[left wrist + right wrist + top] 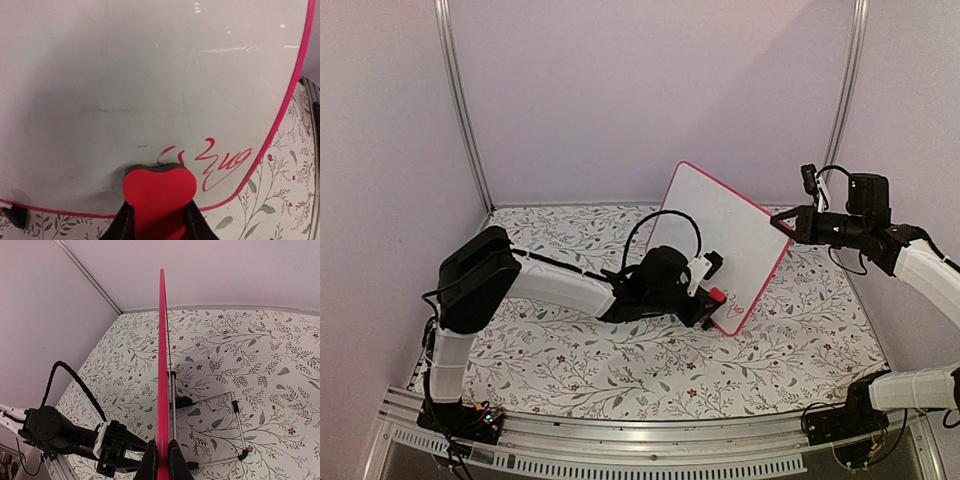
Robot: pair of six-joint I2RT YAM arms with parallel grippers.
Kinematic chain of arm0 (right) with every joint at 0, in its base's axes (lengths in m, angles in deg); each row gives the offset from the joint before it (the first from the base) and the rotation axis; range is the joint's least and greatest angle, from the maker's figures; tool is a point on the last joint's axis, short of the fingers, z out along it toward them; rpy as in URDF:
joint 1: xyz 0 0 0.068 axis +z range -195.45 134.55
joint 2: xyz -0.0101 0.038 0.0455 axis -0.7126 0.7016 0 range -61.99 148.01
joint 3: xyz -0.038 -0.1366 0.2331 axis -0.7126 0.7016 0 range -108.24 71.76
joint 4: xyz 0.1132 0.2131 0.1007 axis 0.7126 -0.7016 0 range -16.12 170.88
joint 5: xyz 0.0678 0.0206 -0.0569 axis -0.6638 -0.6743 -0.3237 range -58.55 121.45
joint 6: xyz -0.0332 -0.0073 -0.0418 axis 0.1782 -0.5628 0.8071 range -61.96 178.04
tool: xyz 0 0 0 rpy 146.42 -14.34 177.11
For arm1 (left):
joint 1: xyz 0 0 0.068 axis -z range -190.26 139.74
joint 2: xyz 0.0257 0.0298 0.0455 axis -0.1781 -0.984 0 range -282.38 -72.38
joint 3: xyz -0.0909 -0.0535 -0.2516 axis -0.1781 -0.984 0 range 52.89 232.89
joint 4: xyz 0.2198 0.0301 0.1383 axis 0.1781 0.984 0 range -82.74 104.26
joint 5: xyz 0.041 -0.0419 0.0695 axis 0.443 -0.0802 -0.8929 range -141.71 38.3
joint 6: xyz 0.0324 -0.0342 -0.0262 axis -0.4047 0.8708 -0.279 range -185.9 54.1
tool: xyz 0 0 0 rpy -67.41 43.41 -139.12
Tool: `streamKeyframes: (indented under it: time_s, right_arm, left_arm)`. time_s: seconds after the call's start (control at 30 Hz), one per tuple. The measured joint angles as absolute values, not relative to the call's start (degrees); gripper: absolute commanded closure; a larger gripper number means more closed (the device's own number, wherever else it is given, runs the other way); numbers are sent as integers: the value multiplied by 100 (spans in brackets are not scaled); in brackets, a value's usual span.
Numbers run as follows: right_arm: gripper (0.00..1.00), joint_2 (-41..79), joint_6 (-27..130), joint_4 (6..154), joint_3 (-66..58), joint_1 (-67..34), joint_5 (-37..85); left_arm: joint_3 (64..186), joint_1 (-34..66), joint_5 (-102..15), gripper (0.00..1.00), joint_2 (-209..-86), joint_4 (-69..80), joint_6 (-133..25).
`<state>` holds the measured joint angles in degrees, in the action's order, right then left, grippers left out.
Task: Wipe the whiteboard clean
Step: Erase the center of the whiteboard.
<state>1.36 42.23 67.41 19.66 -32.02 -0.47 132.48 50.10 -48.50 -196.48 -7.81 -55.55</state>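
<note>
The whiteboard (pixel 725 235) stands tilted on the floral table, white with a thin pink frame. Red handwriting (pixel 220 160) remains near its lower right corner. My left gripper (pixel 159 220) is shut on a small red eraser (pixel 159 192), whose dark felt edge presses against the whiteboard (pixel 150 75) just left of the writing. In the top view the eraser (pixel 716 296) sits at the board's lower edge. My right gripper (pixel 161 460) is shut on the pink rim of the whiteboard (pixel 162 365), seen edge-on; from above it (pixel 788 224) pinches the board's right corner.
A wire stand (pixel 235 425) with black caps props the board from behind. The floral tablecloth (pixel 570 370) covers the table. Pale walls and metal corner posts (pixel 460 100) enclose the back and sides. A black cable (pixel 645 230) loops over the left wrist.
</note>
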Motion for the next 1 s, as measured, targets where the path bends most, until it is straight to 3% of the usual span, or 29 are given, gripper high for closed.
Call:
streamKeyframes:
  time_s: [1.0]
  right_arm:
    - [100,206,4160,6820,1966,-3202,-66]
  left_arm:
    - [12920,4936,-4874,100,-19654,-1299,-5570]
